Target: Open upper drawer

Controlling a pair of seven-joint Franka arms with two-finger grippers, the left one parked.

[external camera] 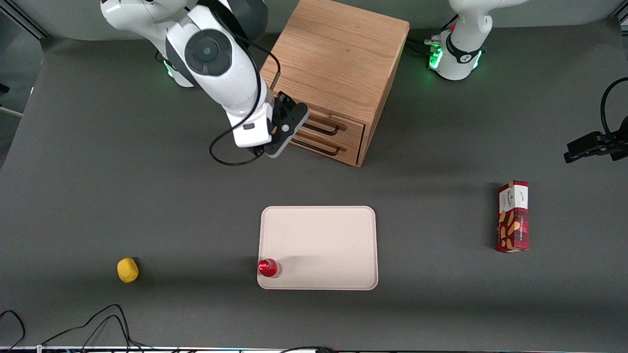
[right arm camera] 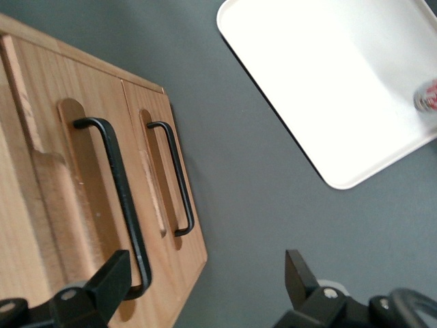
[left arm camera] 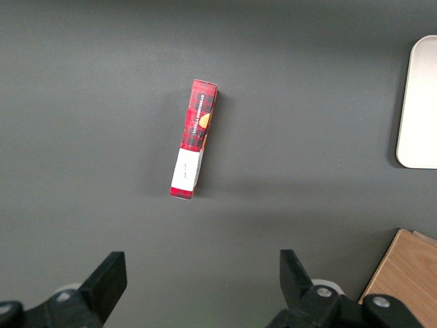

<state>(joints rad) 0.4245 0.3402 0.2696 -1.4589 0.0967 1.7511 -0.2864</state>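
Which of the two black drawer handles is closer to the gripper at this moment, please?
The upper drawer's handle, above the bottom drawer's handle; one finger of the open gripper already overlaps its end.

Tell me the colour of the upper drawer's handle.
Black, on the light oak upper drawer; clearest in the right wrist view, with the open pincer close before it.

Gripper (right arm camera: 205, 280) spread before upper drawer (right arm camera: 82, 205); bare table to tray (external camera: 319, 247), seemingly unobstructed.

End effector (external camera: 287, 128) right in front of cabinet (external camera: 338, 73), at upper drawer (external camera: 338, 128) handle end. Tray (external camera: 319, 245) w/ red bottle (external camera: 268, 267) nearer camera than cabinet.
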